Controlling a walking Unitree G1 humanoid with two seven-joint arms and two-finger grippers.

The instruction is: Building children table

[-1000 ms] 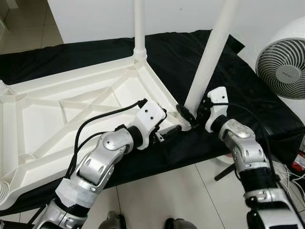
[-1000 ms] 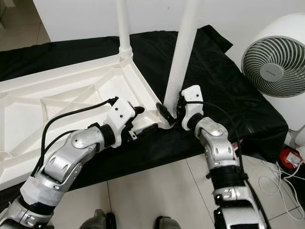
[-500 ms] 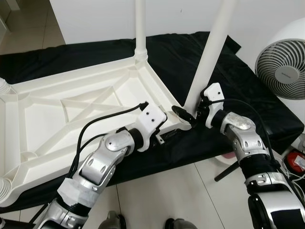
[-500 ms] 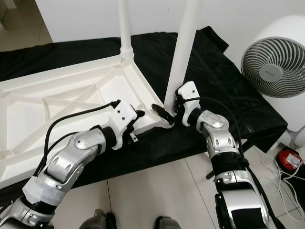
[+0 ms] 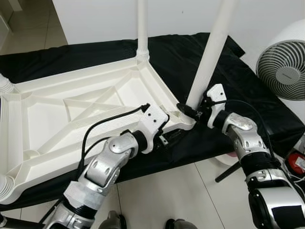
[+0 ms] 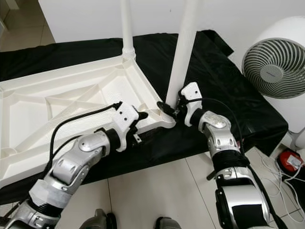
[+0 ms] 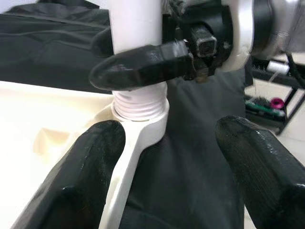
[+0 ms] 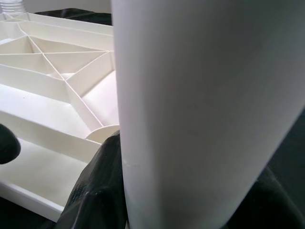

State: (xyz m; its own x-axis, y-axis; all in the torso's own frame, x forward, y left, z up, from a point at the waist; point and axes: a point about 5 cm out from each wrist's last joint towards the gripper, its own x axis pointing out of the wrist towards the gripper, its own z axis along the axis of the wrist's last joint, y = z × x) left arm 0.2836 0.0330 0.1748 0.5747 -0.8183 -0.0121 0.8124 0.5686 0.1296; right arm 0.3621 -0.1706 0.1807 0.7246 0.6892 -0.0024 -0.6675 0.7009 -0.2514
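While the right gripper (image 5: 194, 112) clamps its black fingers (image 7: 143, 67) around the base of the near white leg (image 5: 209, 57), the leg stands about upright, its threaded end (image 7: 140, 106) sitting in the corner socket of the upturned white tabletop (image 5: 71, 119). The low grip likely gives control for turning the thread home. The left gripper (image 7: 167, 143) hovers just beside the same corner, fingers spread wide and holding nothing, apparently placed to steady the tabletop edge. Further out, a second leg (image 5: 142, 28) stands upright in the far corner socket. The tabletop lies underside up on a black cloth (image 5: 248, 90) covering a low platform. A white fan (image 5: 286, 71) stands to the robot's right, well apart.
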